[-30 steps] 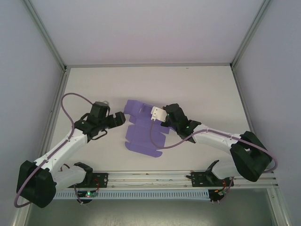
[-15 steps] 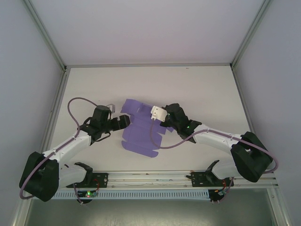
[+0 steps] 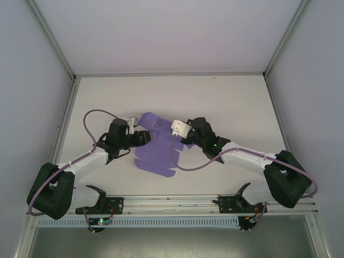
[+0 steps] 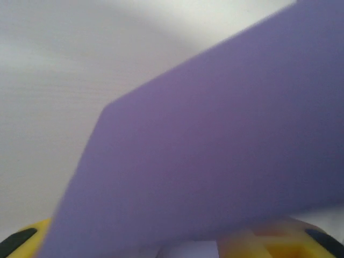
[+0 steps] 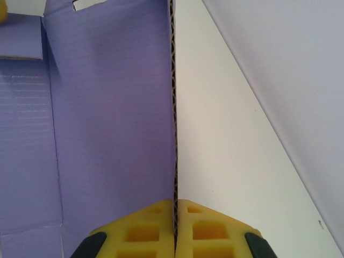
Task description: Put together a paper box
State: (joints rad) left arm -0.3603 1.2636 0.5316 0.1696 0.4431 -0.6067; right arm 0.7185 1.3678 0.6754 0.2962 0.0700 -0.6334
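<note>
Between the two claws, on the white tabletop (image 3: 231, 107), sits the violet corrugated-paper box blank (image 3: 156, 150) with its cut flaps. Right claw (image 5: 175, 209): yellow pads pinched tight on the blank's right edge. Left claw (image 3: 143, 137): at the blank's left flap, which blurs across its yellow pads (image 4: 19, 239); whether it grips cannot be told.

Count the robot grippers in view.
2: the left gripper at the paper box's left edge, the right gripper shut on its right flap. None seem hidden.
</note>
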